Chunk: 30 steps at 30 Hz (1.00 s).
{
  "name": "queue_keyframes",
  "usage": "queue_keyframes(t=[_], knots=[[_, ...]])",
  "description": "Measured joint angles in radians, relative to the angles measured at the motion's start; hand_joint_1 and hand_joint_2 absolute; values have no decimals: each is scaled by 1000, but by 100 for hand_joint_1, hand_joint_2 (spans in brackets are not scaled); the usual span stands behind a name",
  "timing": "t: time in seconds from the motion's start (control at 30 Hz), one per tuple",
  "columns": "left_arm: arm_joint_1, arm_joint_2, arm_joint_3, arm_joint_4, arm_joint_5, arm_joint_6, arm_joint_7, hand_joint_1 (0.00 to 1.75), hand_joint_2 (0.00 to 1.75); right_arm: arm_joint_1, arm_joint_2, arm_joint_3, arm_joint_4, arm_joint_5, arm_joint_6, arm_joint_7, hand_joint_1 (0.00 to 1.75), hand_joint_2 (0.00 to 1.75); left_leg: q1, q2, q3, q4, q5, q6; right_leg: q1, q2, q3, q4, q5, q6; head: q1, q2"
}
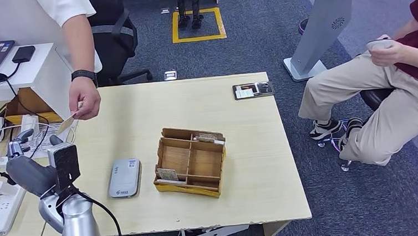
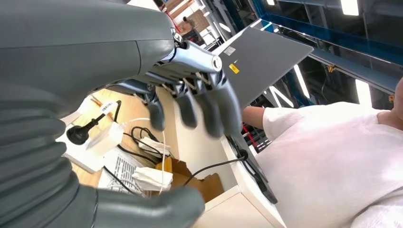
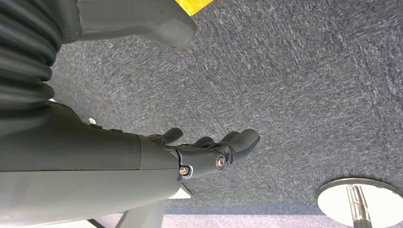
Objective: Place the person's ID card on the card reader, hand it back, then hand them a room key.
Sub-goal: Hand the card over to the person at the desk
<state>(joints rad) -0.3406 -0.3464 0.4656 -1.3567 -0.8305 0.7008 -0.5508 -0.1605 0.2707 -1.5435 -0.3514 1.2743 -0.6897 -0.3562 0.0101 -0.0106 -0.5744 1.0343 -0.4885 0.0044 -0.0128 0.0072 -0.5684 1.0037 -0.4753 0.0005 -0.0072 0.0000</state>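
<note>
A person's hand point(image 1: 85, 97) holds the ID card point(image 1: 67, 123) over the table's point(image 1: 254, 165) left edge, just beyond the left hand point(image 1: 24, 143), fingers point(image 2: 209, 102) released. The card reader point(image 1: 125, 178) lies beside the divided box point(image 1: 191, 162). The right hand point(image 3: 209, 154) hangs empty over carpet.

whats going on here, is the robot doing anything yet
A person's hand holds a card over the table's left end. The left hand is raised nearby, fingers apart and holding nothing, as the person has just taken the card from it. The card reader lies bare beside the box. The right hand hangs over carpet, holding nothing.
</note>
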Motion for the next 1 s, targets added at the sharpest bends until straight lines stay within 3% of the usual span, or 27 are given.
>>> queue_keyframes(t=[0.6,0.73,0.8,0.93,1.0], knots=[[4,-1,22,12,112,0,-77,0,175,-5,6,0,-11,0,0,5,0,175,0,0,0,0,0,0,0,0,0,0,0,0,0,0],[10,-1,26,6,155,0,-90,0,0,-4,6,0,-14,-15,0,4,0,175,0,0,0,0,0,0,0,0,0,0,0,0,0,0],[18,-1,25,-10,191,0,-88,0,0,-3,6,-1,-16,-30,0,3,0,175,0,0,0,0,0,0,0,0,0,0,0,0,0,0],[50,4,-6,-73,264,0,-71,0,175,2,8,-2,-24,-64,0,6,0,175,0,0,0,0,0,0,0,0,0,0,0,0,0,0],[68,8,-32,-106,292,0,-67,0,175,4,9,-2,-29,-75,0,8,0,175,0,0,0,0,0,0,0,0,0,0,0,0,0,0]])
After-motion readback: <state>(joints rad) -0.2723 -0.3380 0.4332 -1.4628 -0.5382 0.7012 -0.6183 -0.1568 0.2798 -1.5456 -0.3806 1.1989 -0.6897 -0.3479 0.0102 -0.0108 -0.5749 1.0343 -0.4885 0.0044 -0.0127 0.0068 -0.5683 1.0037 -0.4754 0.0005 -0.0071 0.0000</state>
